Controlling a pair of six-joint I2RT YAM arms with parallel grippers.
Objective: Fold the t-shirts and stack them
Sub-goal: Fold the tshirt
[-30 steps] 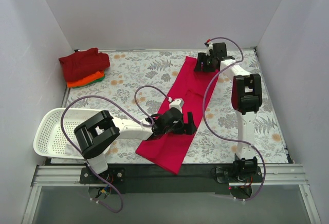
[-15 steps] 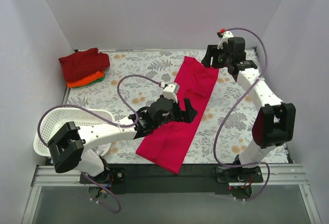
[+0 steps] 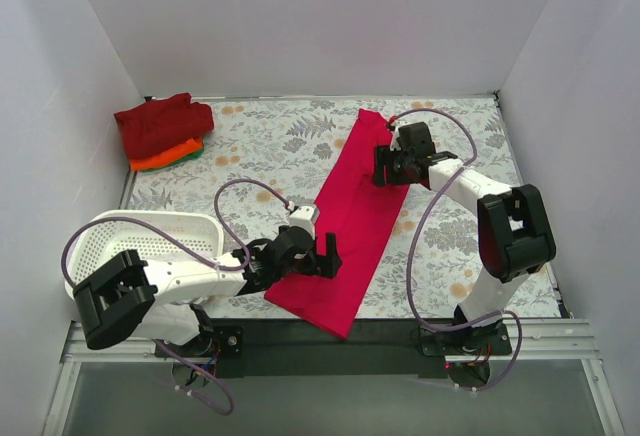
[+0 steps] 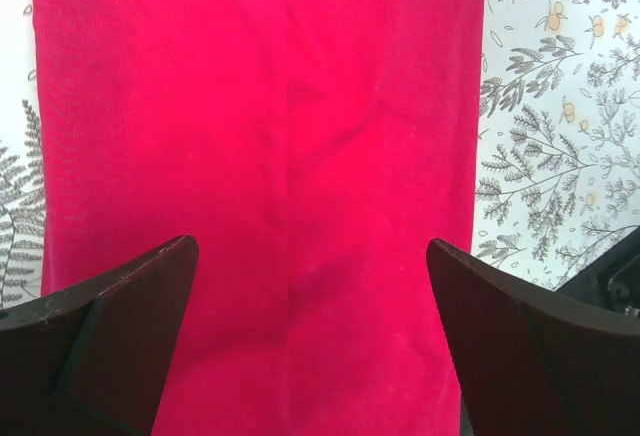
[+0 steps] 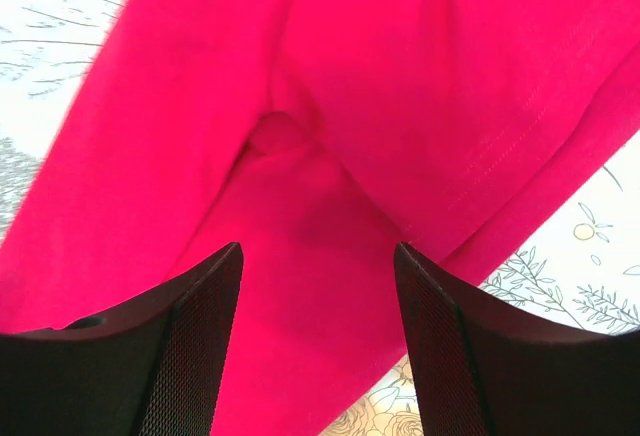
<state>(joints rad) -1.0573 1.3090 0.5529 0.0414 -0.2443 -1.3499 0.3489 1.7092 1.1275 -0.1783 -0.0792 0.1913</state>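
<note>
A bright pinkish-red t-shirt [image 3: 355,206] lies folded into a long strip, running from the far middle of the table to its near edge. My left gripper [image 3: 318,256] is open and empty just above the strip's near part [image 4: 300,156]. My right gripper [image 3: 390,168] is open and empty above the strip's far part [image 5: 340,156], where a folded sleeve edge with a seam shows. A stack of a dark red t-shirt [image 3: 160,124] on an orange one [image 3: 165,158] and a green one [image 3: 193,154] sits at the far left.
A white lattice basket [image 3: 100,251] stands at the near left, beside the left arm. The tablecloth [image 3: 270,146] has a floral print. White walls close in the left, far and right sides.
My left gripper has moved left over the strip. My right gripper has moved toward the near edge over the strip's far part. The sleeve now lies folded in.
</note>
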